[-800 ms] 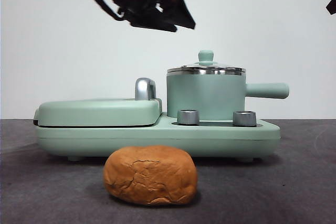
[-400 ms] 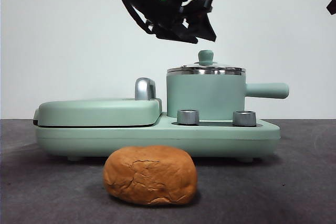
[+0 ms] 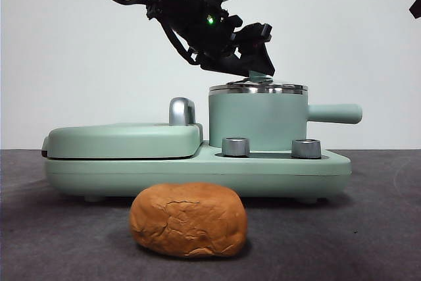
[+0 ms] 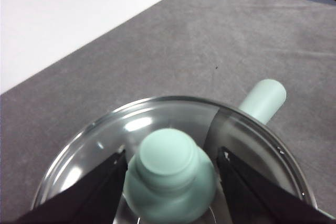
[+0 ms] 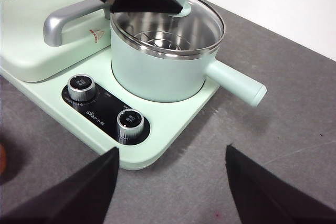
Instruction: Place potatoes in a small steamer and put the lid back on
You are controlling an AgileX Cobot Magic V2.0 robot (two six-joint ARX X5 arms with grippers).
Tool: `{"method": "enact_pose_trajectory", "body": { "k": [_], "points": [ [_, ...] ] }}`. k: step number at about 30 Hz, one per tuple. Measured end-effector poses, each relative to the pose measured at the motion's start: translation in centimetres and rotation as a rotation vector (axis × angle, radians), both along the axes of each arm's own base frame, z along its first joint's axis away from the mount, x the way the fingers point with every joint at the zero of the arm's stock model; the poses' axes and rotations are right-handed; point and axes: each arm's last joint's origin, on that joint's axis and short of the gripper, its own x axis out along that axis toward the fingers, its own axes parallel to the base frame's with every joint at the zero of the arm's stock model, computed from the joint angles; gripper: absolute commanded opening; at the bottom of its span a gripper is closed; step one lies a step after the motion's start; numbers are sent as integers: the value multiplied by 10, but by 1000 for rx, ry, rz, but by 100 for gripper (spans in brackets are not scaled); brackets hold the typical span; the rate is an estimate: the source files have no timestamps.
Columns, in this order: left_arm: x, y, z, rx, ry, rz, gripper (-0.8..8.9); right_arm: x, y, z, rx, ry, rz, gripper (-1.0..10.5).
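- We see the left gripper low over the small steamer, its black jaws spread wide, one on each side of the lid's mint-green knob. In the left wrist view a narrow gap shows between each jaw and the knob; we cannot tell any contact.
- The lid, clear glass with a steel rim, sits on the steamer's rim. Through the glass we make out a steel rack inside the pot.
- The small steamer stands on the right half of a mint-green cooker base, its straight side handle pointing right.
- Two steel dials sit on the base's top just near of the pot.
- On the base's left half lies the flat griddle cover with a chrome handle at its right end, beside the pot.
- The potato, an orange-brown lump with cracked skin, lies on the grey table just near of the base, around its middle, apart from both grippers.
- The right gripper hangs above the table on the near right side of the base, jaws far apart, holding nothing.
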Motion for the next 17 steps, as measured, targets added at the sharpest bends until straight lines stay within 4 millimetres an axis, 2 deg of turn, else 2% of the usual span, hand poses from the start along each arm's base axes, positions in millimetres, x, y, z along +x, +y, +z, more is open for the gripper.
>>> {"method": "enact_pose_trajectory", "body": {
  "k": [2, 4, 6, 17],
  "points": [
    [0, 0, -1, 1, 2, 0, 257, 0, 0, 0, 0, 0, 0, 321],
    [0, 0, -1, 0, 0, 0, 147, 0, 0, 0, 0, 0, 0, 321],
    [0, 0, -1, 1, 0, 2, -2, 0, 0, 0, 0, 0, 0, 321],
    [1, 0, 0, 5, -9, 14, 6, 0, 0, 0, 0, 0, 0, 321]
  ]
}}
